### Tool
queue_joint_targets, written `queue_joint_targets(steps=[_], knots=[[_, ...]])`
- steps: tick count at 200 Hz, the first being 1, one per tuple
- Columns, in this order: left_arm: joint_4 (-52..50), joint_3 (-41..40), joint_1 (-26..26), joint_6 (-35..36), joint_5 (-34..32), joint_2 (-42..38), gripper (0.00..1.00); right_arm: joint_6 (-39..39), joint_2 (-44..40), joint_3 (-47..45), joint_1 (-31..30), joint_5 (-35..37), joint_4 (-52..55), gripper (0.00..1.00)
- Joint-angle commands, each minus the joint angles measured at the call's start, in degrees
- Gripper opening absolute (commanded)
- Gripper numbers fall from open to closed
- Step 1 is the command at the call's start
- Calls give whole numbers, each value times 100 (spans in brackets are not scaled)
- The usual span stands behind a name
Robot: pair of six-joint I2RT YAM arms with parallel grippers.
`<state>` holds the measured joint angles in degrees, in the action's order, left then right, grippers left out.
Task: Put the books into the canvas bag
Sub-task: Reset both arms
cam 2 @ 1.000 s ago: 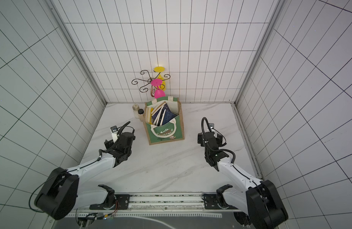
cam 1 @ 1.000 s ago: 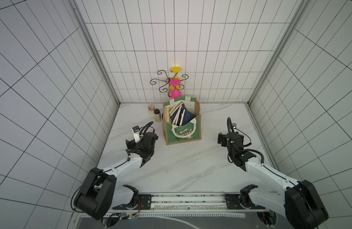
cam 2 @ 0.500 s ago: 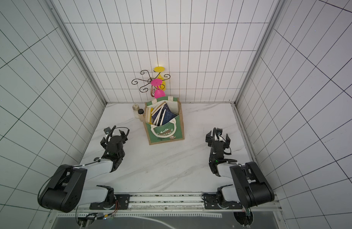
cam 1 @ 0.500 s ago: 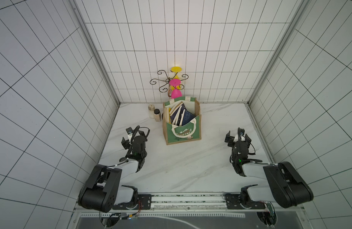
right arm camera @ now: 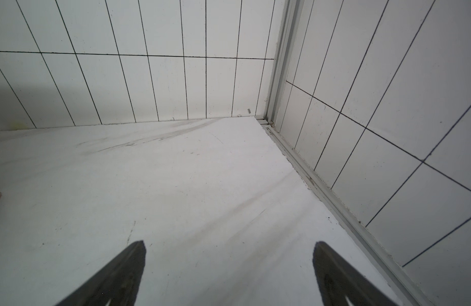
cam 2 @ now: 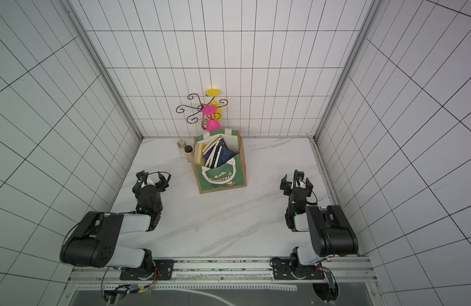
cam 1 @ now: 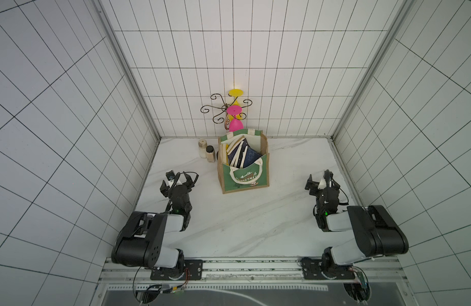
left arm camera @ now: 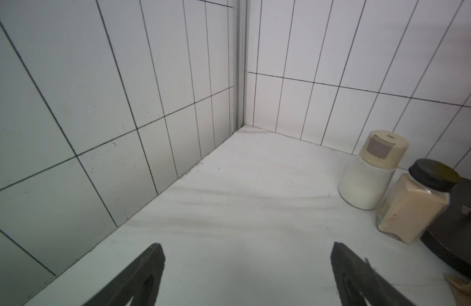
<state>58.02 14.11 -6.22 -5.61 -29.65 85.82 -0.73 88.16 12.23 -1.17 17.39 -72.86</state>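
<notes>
The canvas bag (cam 1: 245, 178) (cam 2: 221, 178) stands upright at the back middle of the marble table, green panel with white print facing the front. Several books (cam 1: 241, 156) (cam 2: 216, 155), mostly navy with pale page edges, stand slanted inside it. No book lies on the table in either top view. My left gripper (cam 1: 177, 181) (cam 2: 150, 180) is held above the table, left of the bag and apart from it, open and empty (left arm camera: 246, 246). My right gripper (cam 1: 321, 182) (cam 2: 296, 182) sits well right of the bag, also open with nothing between its fingers (right arm camera: 229, 243).
Two spice jars, one white (cam 1: 202, 148) (left arm camera: 367, 172) and one tan with a black lid (cam 1: 210, 154) (left arm camera: 412, 204), stand just left of the bag. Behind it is a scrolled metal stand (cam 1: 216, 108) holding pink and yellow goblets. Tiled walls close three sides.
Both arms have changed pose, with the grippers shifting only a little on either side of the bag. The grippers stayed open and the bag and books did not move.
</notes>
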Motion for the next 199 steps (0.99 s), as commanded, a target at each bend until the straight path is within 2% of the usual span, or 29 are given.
queue_joint_targets(steps=[1, 18, 27, 73, 199], knots=[[268, 260, -37, 413, 748, 234, 97, 191, -63, 49, 117, -523, -72, 99], [119, 541, -73, 487, 677, 457, 97, 145, 95, 151, 137, -612, -198, 99], [151, 514, -90, 488, 672, 449, 97, 184, 14, 200, 173, -676, 90, 99], [-209, 617, -107, 417, 612, 348, 97, 171, 55, 164, 187, -676, -64, 99], [-235, 636, -139, 408, 505, 365, 97, 161, 65, 157, 191, -671, -81, 99]])
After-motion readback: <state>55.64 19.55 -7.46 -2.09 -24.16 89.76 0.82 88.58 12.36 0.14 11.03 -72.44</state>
